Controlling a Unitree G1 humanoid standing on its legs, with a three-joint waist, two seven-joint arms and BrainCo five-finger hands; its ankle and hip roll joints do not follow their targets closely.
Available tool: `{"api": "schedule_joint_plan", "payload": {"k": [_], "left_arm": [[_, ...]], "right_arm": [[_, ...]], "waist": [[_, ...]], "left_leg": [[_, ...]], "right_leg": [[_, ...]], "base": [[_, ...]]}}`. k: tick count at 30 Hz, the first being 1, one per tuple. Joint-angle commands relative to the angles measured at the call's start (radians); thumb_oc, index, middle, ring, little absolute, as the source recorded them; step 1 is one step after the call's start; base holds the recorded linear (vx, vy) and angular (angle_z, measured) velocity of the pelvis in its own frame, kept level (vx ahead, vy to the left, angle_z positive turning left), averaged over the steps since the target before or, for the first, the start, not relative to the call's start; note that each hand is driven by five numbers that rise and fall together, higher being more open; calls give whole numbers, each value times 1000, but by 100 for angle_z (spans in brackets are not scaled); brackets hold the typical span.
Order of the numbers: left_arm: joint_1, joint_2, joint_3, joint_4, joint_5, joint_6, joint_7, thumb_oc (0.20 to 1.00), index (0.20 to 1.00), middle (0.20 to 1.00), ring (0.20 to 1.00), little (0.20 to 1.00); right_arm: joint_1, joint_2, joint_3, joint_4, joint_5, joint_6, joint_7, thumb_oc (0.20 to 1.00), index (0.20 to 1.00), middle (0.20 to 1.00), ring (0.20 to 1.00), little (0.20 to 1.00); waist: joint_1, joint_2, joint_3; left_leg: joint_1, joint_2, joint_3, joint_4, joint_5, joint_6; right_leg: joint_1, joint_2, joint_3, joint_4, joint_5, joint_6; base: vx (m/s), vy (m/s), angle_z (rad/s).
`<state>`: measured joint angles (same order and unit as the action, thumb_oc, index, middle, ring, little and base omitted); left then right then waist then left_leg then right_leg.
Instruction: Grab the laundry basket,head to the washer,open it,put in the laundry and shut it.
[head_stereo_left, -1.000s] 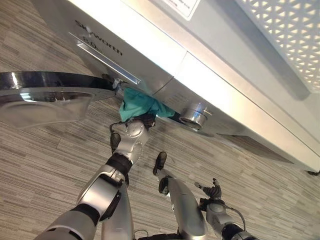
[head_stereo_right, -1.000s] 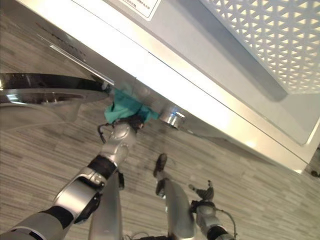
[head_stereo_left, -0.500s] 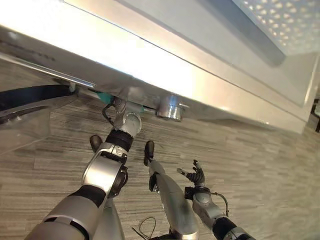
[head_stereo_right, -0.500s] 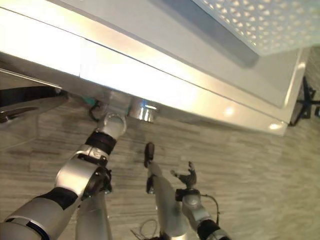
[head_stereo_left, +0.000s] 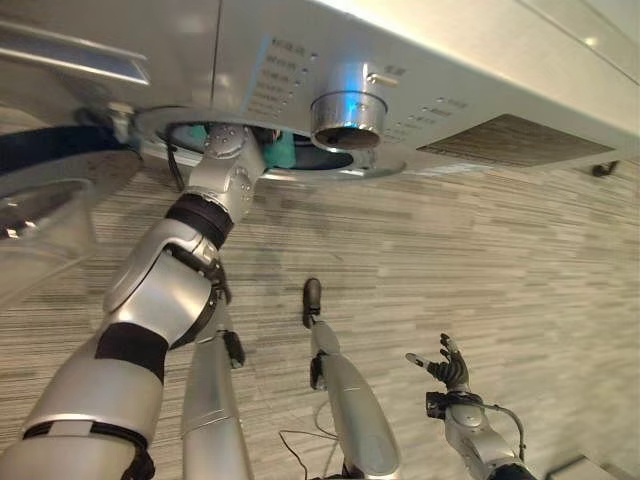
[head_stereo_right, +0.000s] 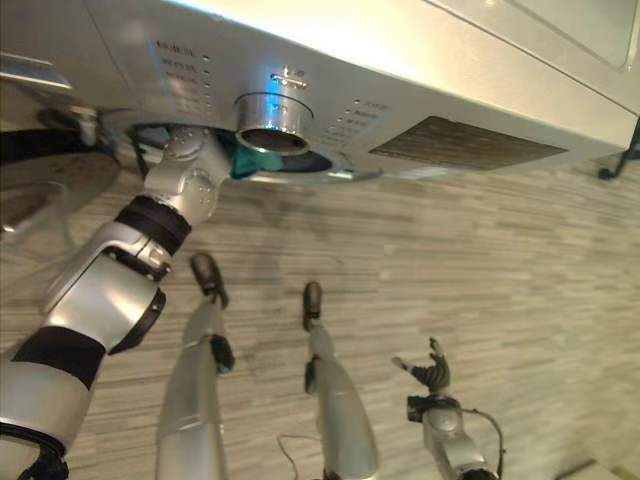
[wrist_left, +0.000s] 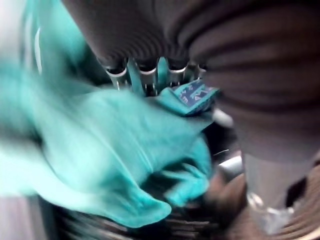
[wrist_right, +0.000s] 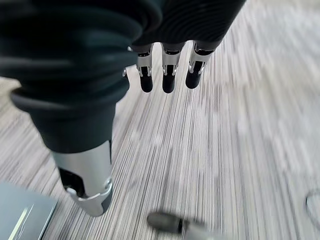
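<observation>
The silver-grey washer (head_stereo_left: 250, 60) fills the top of the eye views, and its round drum opening (head_stereo_left: 310, 160) sits just under a chrome knob (head_stereo_left: 348, 118). My left arm reaches up into that opening. A bunch of teal laundry (head_stereo_left: 281, 152) shows inside beside the wrist. In the left wrist view my left hand (wrist_left: 148, 76) has its fingers buried in the teal laundry (wrist_left: 110, 150), which hangs in folds over the dark drum. My right hand (head_stereo_left: 446, 366) hangs low over the floor at the lower right, away from the washer, with straight, spread fingers (wrist_right: 168, 75) and nothing in it.
The washer's round glass door (head_stereo_left: 45, 195) stands swung open at the left, next to my left arm. A dark glossy panel (head_stereo_left: 510, 140) lies on the washer's front to the right. Striped grey floor (head_stereo_left: 480, 260) spreads below.
The whole view has shifted, so the camera moved and now looks down at the washer's front. My left hand has gone deeper into the drum with the teal laundry. The right hand stays low and open.
</observation>
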<state>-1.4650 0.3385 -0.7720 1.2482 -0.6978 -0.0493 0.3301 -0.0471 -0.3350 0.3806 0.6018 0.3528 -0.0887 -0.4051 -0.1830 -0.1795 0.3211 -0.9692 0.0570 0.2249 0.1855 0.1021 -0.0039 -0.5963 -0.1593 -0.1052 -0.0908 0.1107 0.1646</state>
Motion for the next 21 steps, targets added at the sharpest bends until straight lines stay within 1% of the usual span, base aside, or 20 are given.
{"api": "schedule_joint_plan", "payload": {"k": [1,2,3,4,5,6,7,9,13,14,15,16,18,20,21], "left_arm": [[-346,25,-35,34,427,29,36,1000,1000,1000,1000,1000],[-358,10,-97,-5,610,37,100,1000,1000,1000,1000,1000],[-356,10,-97,-7,613,39,101,1000,1000,1000,1000,1000],[-376,2,-145,-55,738,31,153,1000,1000,1000,1000,1000],[-381,-2,-245,-118,947,45,158,1000,1000,1000,1000,1000],[-381,-2,-245,-119,947,45,158,1000,1000,1000,1000,1000],[-382,9,-292,-153,1024,44,147,1000,1000,1000,1000,1000],[-388,22,-290,-190,1015,39,139,1000,1000,1000,1000,1000],[-420,22,-304,-205,1038,47,148,1000,1000,1000,1000,1000],[-421,33,-282,-250,1052,52,163,1000,1000,1000,1000,1000],[-431,11,-279,-275,1093,47,156,1000,1000,1000,1000,1000],[-432,-5,-272,-278,1076,40,147,1000,1000,1000,1000,1000],[-428,-6,-260,-298,1051,29,138,1000,1000,1000,1000,1000],[-420,22,-278,-361,1046,5,99,1000,1000,1000,1000,1000],[-414,47,-297,-411,1039,-10,63,1000,1000,1000,1000,1000]], "right_arm": [[-53,-58,-71,-28,28,-44,4,1000,1000,1000,1000,1000],[-47,-66,-51,-27,20,-68,2,1000,1000,1000,1000,1000],[-48,-65,-51,-26,20,-69,2,1000,1000,1000,1000,1000],[-49,-69,-43,-12,14,-85,3,1000,1000,1000,1000,1000],[-55,-82,-31,-17,3,-119,1,1000,1000,1000,1000,1000],[-55,-82,-31,-17,3,-119,1,1000,1000,1000,1000,1000],[-48,-104,-34,-30,-1,-138,0,1000,1000,1000,1000,1000],[-21,-117,-45,-51,-4,-136,6,1000,1000,1000,1000,1000],[-6,-134,-52,-68,-10,-132,13,1000,1000,1000,1000,1000],[-1,-168,-66,-27,-27,-140,20,1000,1000,1000,1000,1000],[28,-138,-76,110,-5,-150,28,1000,1000,1000,1000,1000],[21,-123,-74,151,1,-153,23,1000,1000,1000,1000,1000],[9,-112,-79,178,13,-153,17,1000,1000,1000,1000,1000],[-4,-105,-90,200,25,-146,20,1000,1000,1000,1000,1000],[-10,-104,-97,206,30,-142,24,1000,1000,1000,1000,1000]], "waist": [[-26,3,22],[-25,4,29],[-26,4,28],[-26,6,31],[-31,5,33],[-31,5,33],[-35,5,33],[-35,7,31],[-30,18,31],[-29,22,34],[-34,24,37],[-36,25,37],[-35,27,39],[-30,38,41],[-21,48,41]], "left_leg": [[177,-10,-76,-89,-87,19],[175,-7,-86,-96,-80,18],[175,-7,-87,-97,-79,18],[175,-3,-95,-103,-76,16],[179,1,-103,-116,-73,13],[179,1,-103,-116,-73,13],[180,3,-108,-120,-74,13],[181,4,-112,-122,-74,15],[180,3,-116,-122,-72,14],[182,2,-116,-123,-70,14],[186,-2,-116,-130,-66,12],[186,-2,-116,-130,-64,12],[187,-4,-116,-129,-65,13],[188,-9,-117,-127,-67,14],[189,-11,-119,-126,-69,15]], "right_leg": [[94,4,-32,91,27,1],[75,8,-43,101,16,-3],[74,8,-44,102,15,-3],[68,10,-46,103,8,-6],[61,12,-49,108,4,-7],[61,12,-49,108,4,-7],[54,16,-47,110,-3,-8],[52,16,-49,114,-8,-8],[51,15,-55,117,-15,-9],[51,14,-58,117,-18,-9],[51,14,-58,116,-17,-8],[51,14,-56,116,-18,-9],[50,14,-54,118,-22,-9],[50,13,-52,121,-28,-9],[51,12,-54,124,-34,-10]], "base": [[2,-59,3],[4,-46,10],[9,-61,15],[9,-21,26],[9,-20,26],[7,3,29],[3,7,20],[9,1,22],[4,-3,4],[4,10,-7],[0,13,-3],[0,0,0],[0,0,0],[-1,37,-4],[-2,24,-6]]}}
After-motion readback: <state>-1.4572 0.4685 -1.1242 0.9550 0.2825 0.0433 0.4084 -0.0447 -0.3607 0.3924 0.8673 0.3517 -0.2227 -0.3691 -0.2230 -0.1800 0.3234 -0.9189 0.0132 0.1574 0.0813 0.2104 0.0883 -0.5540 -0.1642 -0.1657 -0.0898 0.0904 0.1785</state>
